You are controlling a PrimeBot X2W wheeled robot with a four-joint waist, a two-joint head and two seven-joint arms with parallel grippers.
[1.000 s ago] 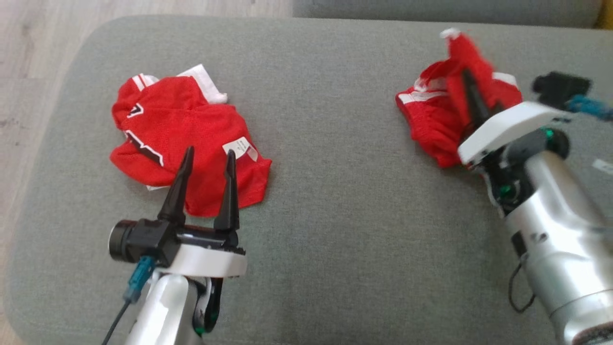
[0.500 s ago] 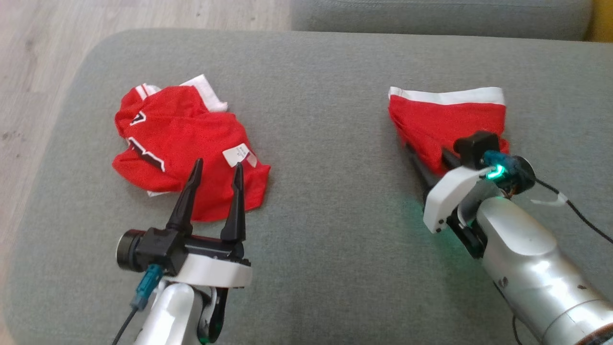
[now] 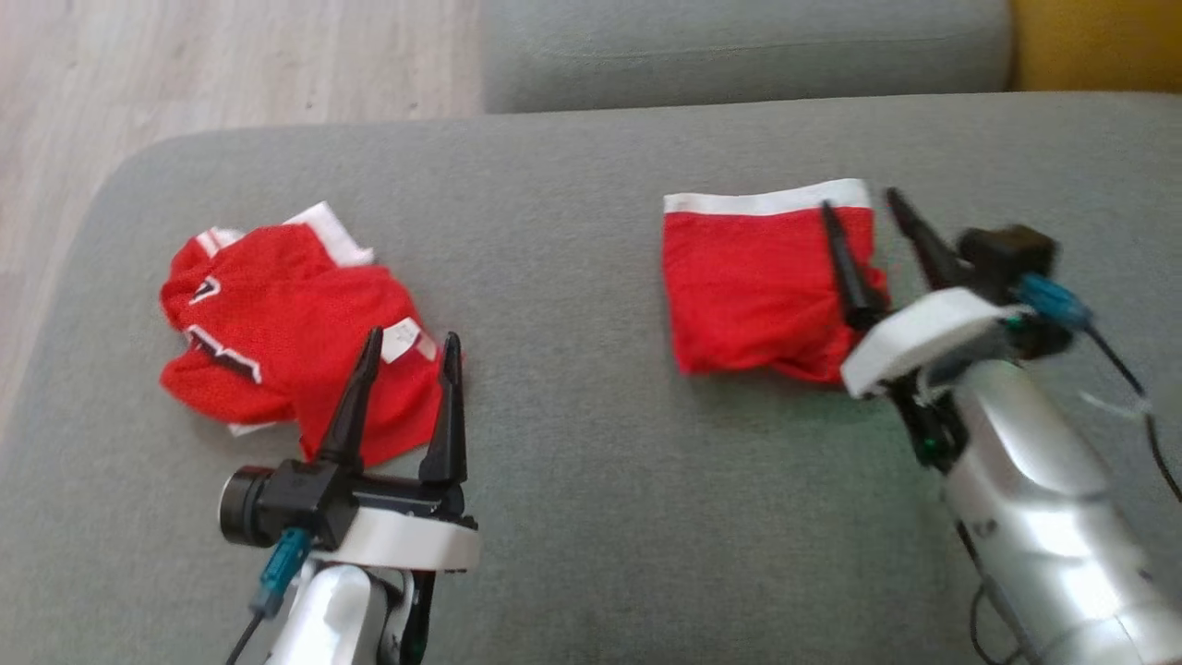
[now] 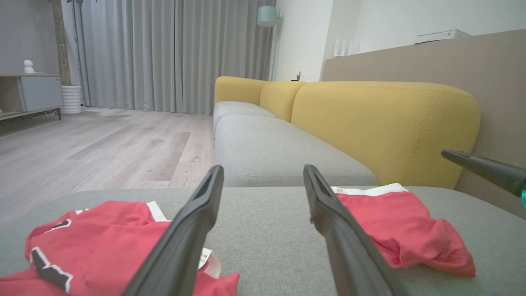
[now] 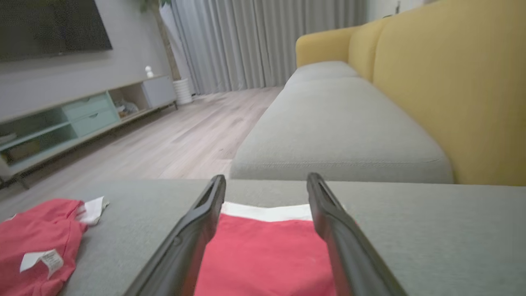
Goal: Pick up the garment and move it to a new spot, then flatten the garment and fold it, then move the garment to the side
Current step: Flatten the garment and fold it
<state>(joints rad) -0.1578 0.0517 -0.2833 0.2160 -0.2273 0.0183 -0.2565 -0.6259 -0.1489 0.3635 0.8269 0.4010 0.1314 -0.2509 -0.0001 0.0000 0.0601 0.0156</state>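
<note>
Head view: grey seat (image 3: 572, 480) right across. The shorts (image 3: 748, 296), red, lie folded flat-ish at 2 o'clock, white band along the far edge. A red shirt (image 3: 295, 342) sits crumpled at 9 o'clock, well apart from the shorts. Left gripper (image 3: 412, 334) at 7 o'clock, fingers spread wide, nothing btwn them, tips over the shirt's near edge. Right gripper (image 3: 859, 199) at 3 o'clock, fingers parted, nothing gripped; one finger across the shorts' right edge, the other over bare seat. Touching the cloth or not, can't tell. Left wrist view: both fingers wide apart w/ bare seat in the gap, shirt (image 4: 90, 242) at 8 o'clock, shorts (image 4: 394, 230) at 4 o'clock, and a dark finger (image 4: 485, 170) of the right gripper pokes in at 3 o'clock. Yellow backrest (image 4: 382, 123) at 1 o'clock, wood floor (image 4: 102, 152) at 10. Right wrist view: fingers spread wide, holding nothing, shorts (image 5: 267, 255) flat on the seat at 6 o'clock showing btwn them, white band at the far end. Shirt (image 5: 37, 242) w/ white tag at 8 o'clock.
</note>
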